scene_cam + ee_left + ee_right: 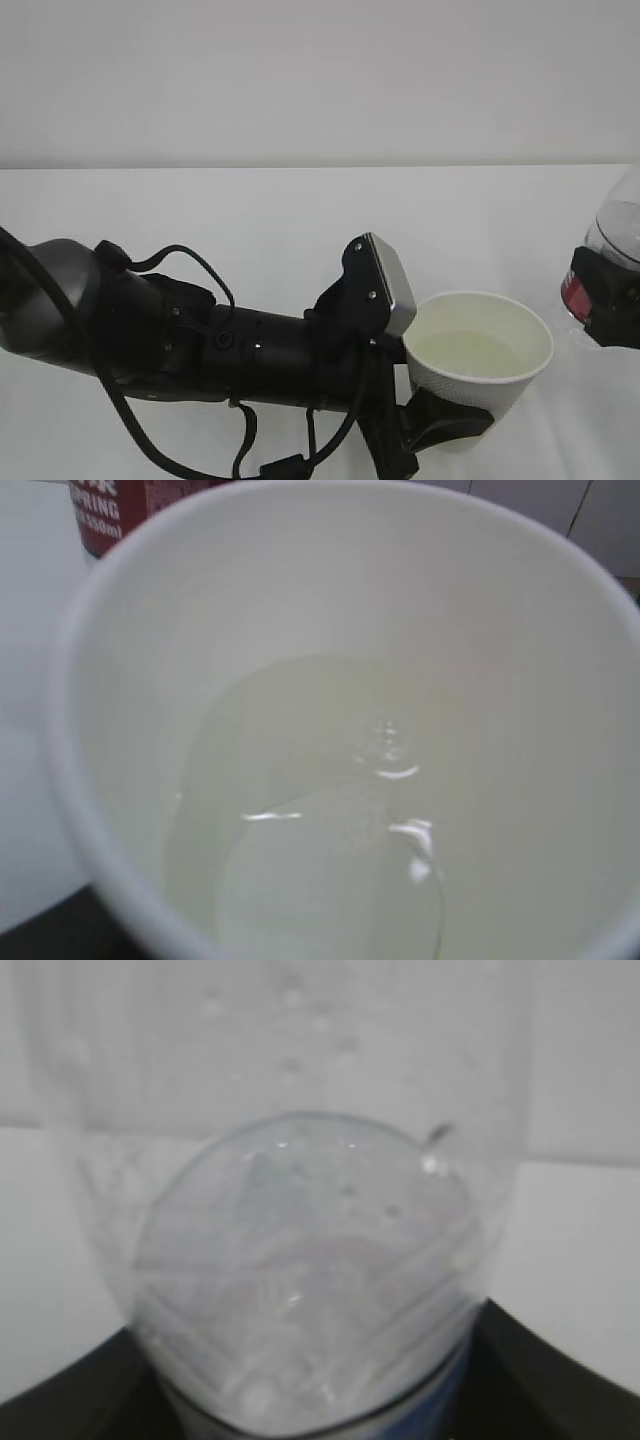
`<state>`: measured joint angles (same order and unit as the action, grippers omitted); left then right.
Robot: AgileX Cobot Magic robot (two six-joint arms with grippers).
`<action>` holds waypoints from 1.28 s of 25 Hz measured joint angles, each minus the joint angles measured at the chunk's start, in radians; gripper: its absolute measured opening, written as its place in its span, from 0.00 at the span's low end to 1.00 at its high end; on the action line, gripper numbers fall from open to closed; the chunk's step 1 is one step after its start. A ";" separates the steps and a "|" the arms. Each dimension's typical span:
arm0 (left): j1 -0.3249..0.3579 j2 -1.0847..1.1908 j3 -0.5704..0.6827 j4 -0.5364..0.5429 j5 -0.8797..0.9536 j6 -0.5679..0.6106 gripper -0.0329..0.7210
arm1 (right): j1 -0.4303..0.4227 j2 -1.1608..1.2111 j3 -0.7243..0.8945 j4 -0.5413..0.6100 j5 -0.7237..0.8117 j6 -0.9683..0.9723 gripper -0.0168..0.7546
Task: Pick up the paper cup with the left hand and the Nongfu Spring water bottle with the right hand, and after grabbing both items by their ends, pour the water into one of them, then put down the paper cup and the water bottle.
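We have the paper cup [480, 350] clamped low on its wall in the left hand [440, 425], jaws part-open around it, cup upright with water [320, 820] pooled inside. The water bottle [618, 240] sits at three o'clock from the cup, apart from it, held in the right hand [608, 300], whose jaws close on its body. Pouring looks done; we judge setting both straight down comes next.
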<state>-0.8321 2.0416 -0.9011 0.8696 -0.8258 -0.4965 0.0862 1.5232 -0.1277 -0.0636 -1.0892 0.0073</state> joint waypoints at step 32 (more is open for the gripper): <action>0.000 0.000 0.000 -0.001 0.007 0.000 0.69 | 0.000 0.302 -0.184 0.040 -0.020 0.012 0.65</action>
<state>-0.8321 2.0416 -0.9011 0.8688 -0.8187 -0.4965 0.0862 1.8254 -0.3115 -0.0232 -1.1091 0.0196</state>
